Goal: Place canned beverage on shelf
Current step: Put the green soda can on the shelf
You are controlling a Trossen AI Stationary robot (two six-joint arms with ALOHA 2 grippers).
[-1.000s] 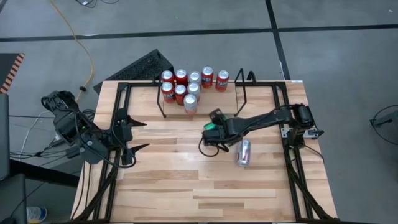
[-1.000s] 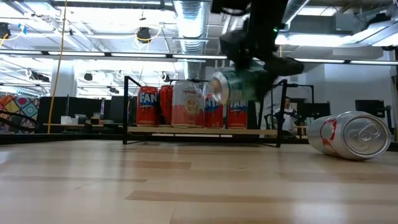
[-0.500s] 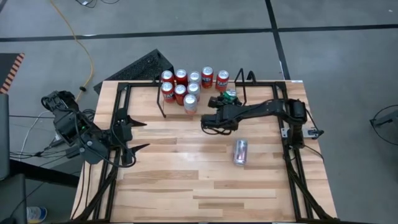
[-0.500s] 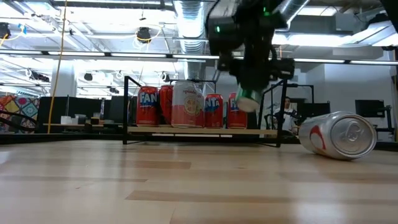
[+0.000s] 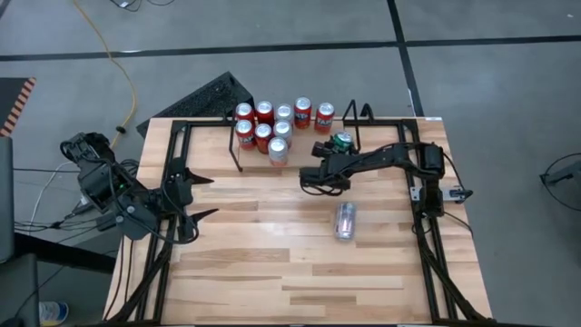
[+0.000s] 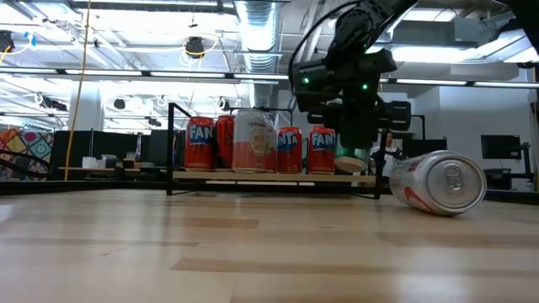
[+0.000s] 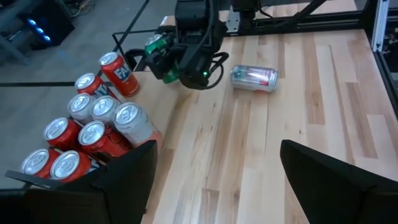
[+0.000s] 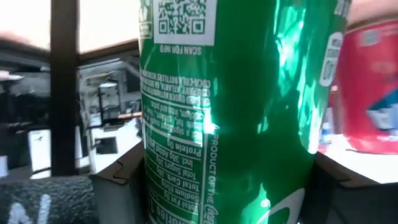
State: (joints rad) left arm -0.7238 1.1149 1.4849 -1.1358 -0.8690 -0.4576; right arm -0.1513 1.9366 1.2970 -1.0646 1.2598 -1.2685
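Right arm has swung from mid-table to the shelf [image 5: 295, 136]; the green can [image 5: 341, 141], tilted a second ago, now hangs upright. Judgement: placement is imminent. Right gripper [image 5: 338, 148] pinches it between its fingers, just above the shelf's open end. Left gripper [image 5: 201, 197] waits spread, well apart.
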